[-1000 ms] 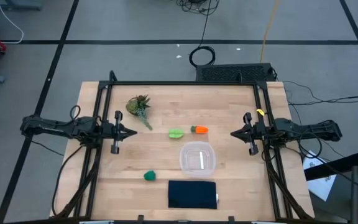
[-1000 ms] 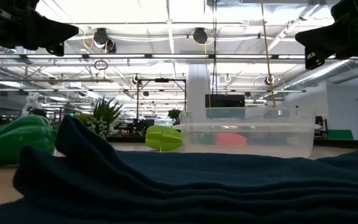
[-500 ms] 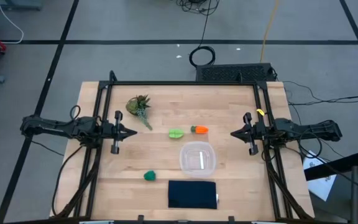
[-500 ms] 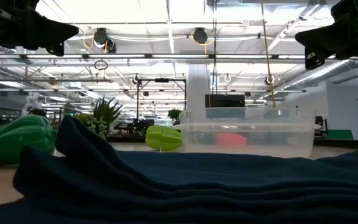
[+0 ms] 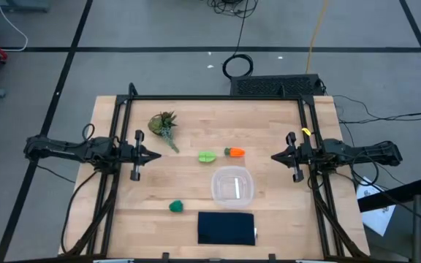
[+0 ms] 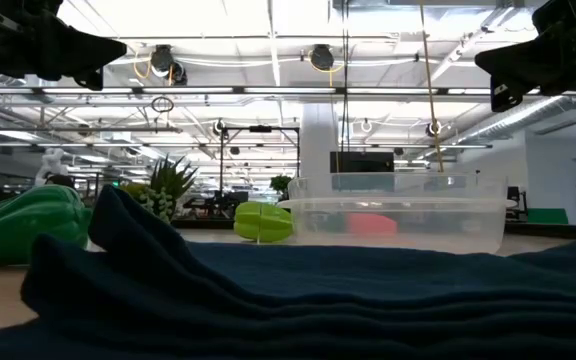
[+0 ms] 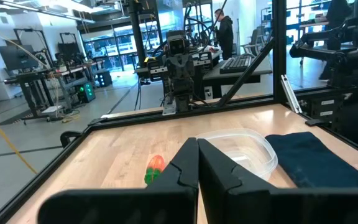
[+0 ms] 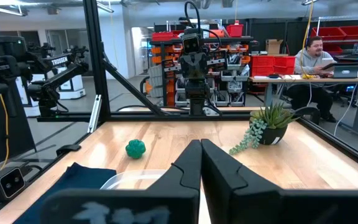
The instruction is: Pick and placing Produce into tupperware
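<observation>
Hovering at the table's 9 o'clock edge, left gripper [image 5: 157, 155] has fingers pressed together, holding nothing. Right gripper [image 5: 273, 155] mirrors it at 3 o'clock, same state. Tupperware [image 5: 232, 185] sits just below table centre with nothing in it. Lime piece [image 5: 207, 156] and carrot [image 5: 234, 152] lie near its 12 o'clock, side by side. Dark green lump [image 5: 176, 207] is at its 8 o'clock, cloth [image 5: 226, 228] at 6, sprig [image 5: 164, 126] at 10.

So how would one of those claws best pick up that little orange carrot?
Probably from straight above, fingers closing across the orange body of the carrot, not its leafy end. It lies flat on the table, lengthwise left to right, green top toward the lime-green piece, with bare wood on both long sides. The right gripper is nearer.
</observation>
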